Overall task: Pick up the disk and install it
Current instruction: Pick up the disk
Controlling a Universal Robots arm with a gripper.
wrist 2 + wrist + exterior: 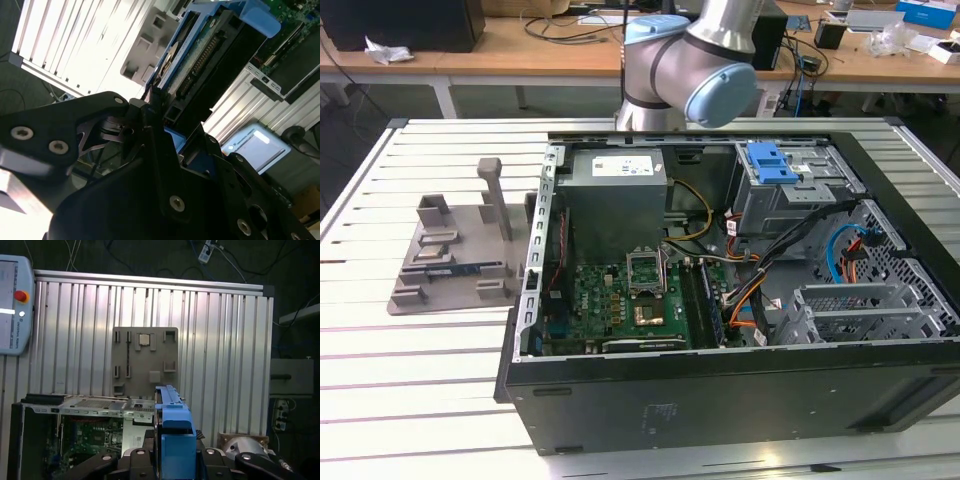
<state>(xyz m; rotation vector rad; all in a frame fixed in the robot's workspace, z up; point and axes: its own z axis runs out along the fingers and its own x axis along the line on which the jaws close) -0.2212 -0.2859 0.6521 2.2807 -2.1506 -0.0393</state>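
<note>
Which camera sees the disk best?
The second wrist view: the disk is close, showing its connector edge and blue bracket. In the first wrist view the disk is edge-on, mostly blue bracket.

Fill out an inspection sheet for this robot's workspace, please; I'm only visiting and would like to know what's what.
Surface: slatted metal table, carrying an open computer case.
Job's things: the disk, in its blue bracket, held in the air.
Clutter: grey parts tray beside the case, on the exterior view's left.
Pincer: the pincer is shut on the disk.
Cables: orange, blue and black wires inside the case.
Surroundings: wooden desks behind the table; a control pendant with a red button.
</note>
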